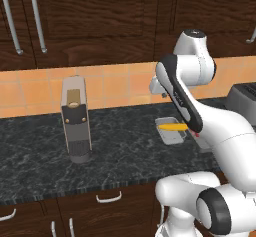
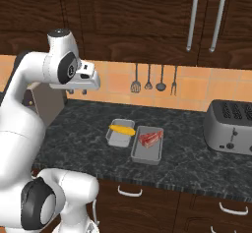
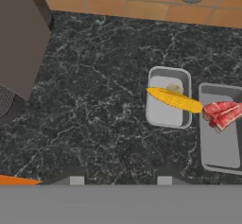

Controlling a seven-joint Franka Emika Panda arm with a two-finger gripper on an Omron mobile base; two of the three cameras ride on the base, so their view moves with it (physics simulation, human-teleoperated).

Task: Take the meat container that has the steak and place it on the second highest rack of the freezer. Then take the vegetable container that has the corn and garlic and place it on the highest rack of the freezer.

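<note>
Two-finger gripper [image 3: 121, 179] of the white arm, held high above the black marbled stone counter [image 3: 94, 114] and touching nothing. Its two dark fingertips [image 3: 75, 176] are seen standing apart with nothing between them, so the jaws are judged partly open and empty. Ahead of the gripper and slightly to its right, a small grey rectangular metal tray [image 3: 168, 103] is seen carrying the yellow corn cob [image 3: 175, 99], laid slantwise across it. Just beside that tray, further right, a longer grey tray [image 3: 220, 128] holds the red, white-streaked steak [image 3: 224, 114]. A silver toaster [image 2: 230, 127] stands well beyond.
</note>
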